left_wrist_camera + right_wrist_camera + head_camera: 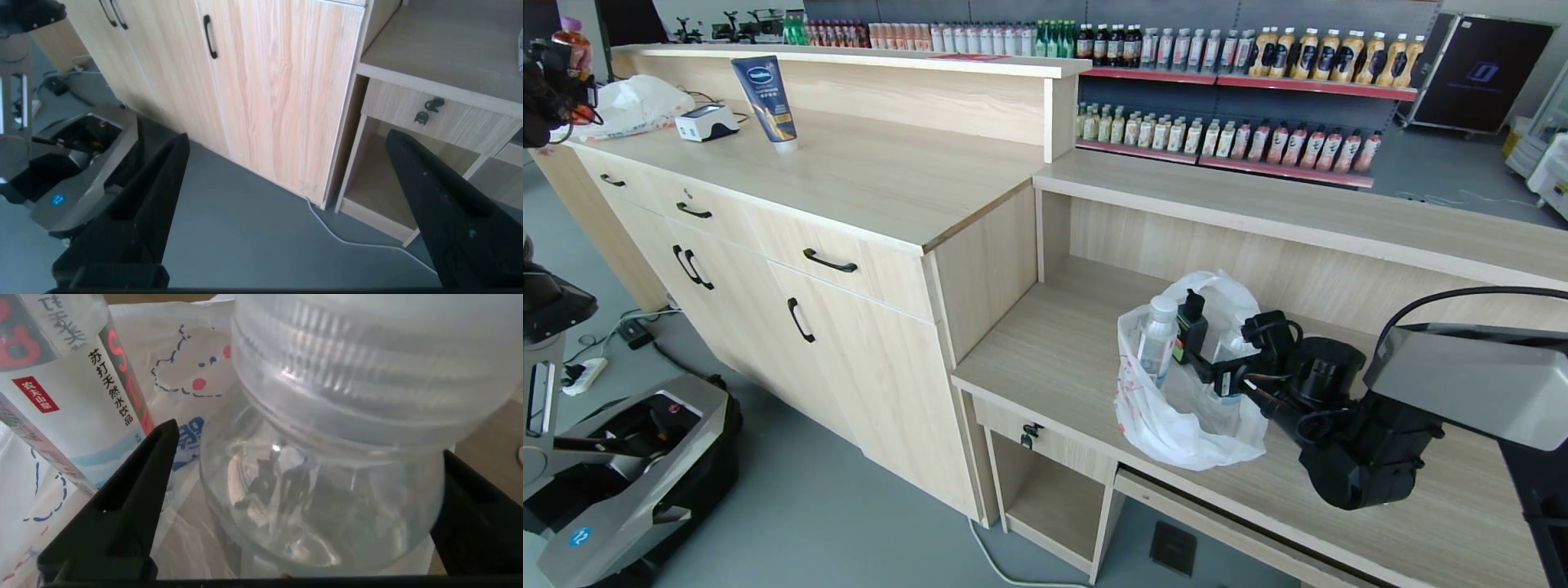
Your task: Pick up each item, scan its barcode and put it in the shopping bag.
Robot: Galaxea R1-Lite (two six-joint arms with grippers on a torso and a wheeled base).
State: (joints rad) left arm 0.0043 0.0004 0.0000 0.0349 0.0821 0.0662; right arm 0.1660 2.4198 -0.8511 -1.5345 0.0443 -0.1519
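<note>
Deep in bag point(1168, 433) near counter point(1045, 343) front edge, right claw point(1215, 377) released, straddling upright bottle point(327, 498); exit likely straight up.

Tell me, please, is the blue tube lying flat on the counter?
No, the tube stands upright on its cap on the counter.

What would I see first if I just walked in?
Probably the white shopping bag on the low desk, with bottles standing in it and the right gripper open around a clear bottle. After that, the blue tube standing on the high counter.
</note>
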